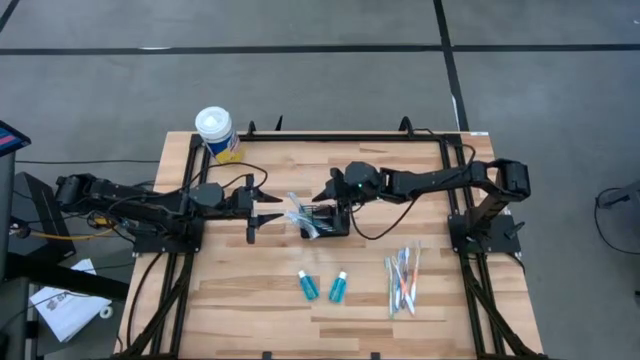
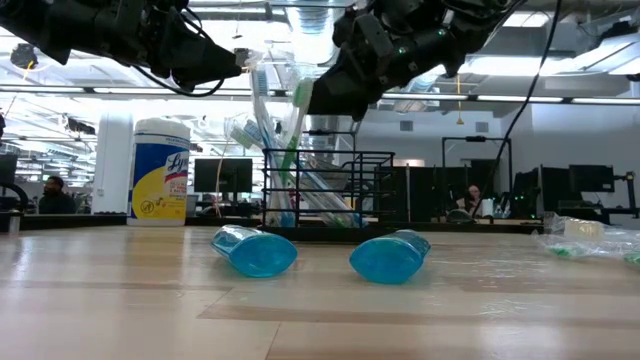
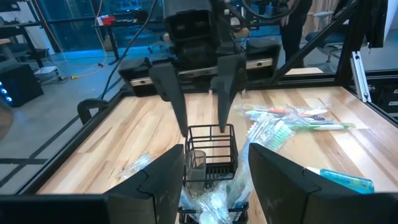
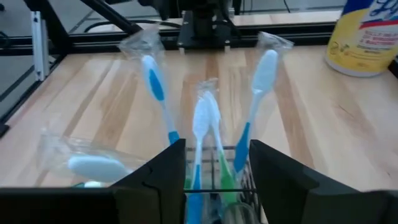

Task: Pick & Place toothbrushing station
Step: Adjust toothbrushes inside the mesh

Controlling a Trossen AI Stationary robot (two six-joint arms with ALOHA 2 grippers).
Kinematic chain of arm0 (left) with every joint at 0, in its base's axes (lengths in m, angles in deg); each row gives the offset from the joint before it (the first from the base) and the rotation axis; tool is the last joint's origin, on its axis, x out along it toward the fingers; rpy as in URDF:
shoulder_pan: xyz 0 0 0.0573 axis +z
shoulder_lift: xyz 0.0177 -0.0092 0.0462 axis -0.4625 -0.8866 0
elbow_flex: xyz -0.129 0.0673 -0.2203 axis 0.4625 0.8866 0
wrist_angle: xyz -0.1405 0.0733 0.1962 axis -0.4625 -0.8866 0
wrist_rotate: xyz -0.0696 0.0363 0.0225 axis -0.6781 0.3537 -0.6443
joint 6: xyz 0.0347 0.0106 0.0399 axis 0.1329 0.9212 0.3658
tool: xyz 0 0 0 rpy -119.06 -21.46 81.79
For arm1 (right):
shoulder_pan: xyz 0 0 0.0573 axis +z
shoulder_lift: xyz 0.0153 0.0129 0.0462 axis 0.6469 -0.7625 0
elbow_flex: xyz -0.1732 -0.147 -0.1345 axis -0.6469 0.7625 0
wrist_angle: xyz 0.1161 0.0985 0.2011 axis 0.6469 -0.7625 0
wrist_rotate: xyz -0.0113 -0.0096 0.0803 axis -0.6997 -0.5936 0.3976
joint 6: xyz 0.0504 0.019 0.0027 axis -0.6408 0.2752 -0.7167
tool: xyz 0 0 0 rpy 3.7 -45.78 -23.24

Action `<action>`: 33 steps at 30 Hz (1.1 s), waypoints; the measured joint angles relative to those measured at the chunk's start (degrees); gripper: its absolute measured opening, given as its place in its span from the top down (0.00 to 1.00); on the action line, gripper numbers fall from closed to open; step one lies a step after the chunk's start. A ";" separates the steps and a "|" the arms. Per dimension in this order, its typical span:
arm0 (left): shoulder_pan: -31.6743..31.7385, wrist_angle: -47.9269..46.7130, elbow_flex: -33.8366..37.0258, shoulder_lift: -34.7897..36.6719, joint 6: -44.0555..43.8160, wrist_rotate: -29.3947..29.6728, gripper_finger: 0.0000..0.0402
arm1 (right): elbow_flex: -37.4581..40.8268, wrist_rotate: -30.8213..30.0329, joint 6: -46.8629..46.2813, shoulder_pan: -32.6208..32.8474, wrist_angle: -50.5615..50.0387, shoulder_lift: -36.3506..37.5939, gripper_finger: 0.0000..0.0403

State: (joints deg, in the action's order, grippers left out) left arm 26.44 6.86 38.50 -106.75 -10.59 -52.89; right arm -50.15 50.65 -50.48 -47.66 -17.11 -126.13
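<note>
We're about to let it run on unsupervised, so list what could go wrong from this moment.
1. The right gripper hangs open over the wire basket, close to the upright wrapped toothbrushes; closing or lifting could snag a wrapper and tip the light basket.
2. The left gripper, open, sits on the basket's other side, so the two arms might collide.
3. The teal tubes lie loose on the table and could roll if nudged.

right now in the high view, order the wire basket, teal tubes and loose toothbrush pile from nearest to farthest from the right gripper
1. Wire basket, directly at the right gripper, table centre.
2. Teal tubes, on the table's near side, below the basket.
3. Loose toothbrush pile, toward the right edge.
</note>
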 joint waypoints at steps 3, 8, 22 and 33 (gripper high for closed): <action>0.00 0.00 0.00 0.00 -0.16 -0.02 0.56 | 0.00 -0.02 -0.02 -0.37 -0.19 -0.25 0.58; 0.00 0.00 0.00 0.00 -0.18 -0.02 0.56 | -0.62 4.60 -1.45 -1.59 -4.42 -0.37 0.60; 2.37 -15.95 0.00 -0.02 -9.51 -0.15 0.56 | -4.93 1.12 1.95 -0.23 -9.88 -0.39 0.54; 4.60 -15.79 -0.56 -0.02 -8.94 -3.64 0.56 | -5.86 1.16 2.14 0.69 -9.93 -0.37 0.52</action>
State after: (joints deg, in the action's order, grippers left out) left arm 31.04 -8.93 37.94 -106.77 -19.53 -56.53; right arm -56.01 51.81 -48.34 -46.97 -27.04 -126.50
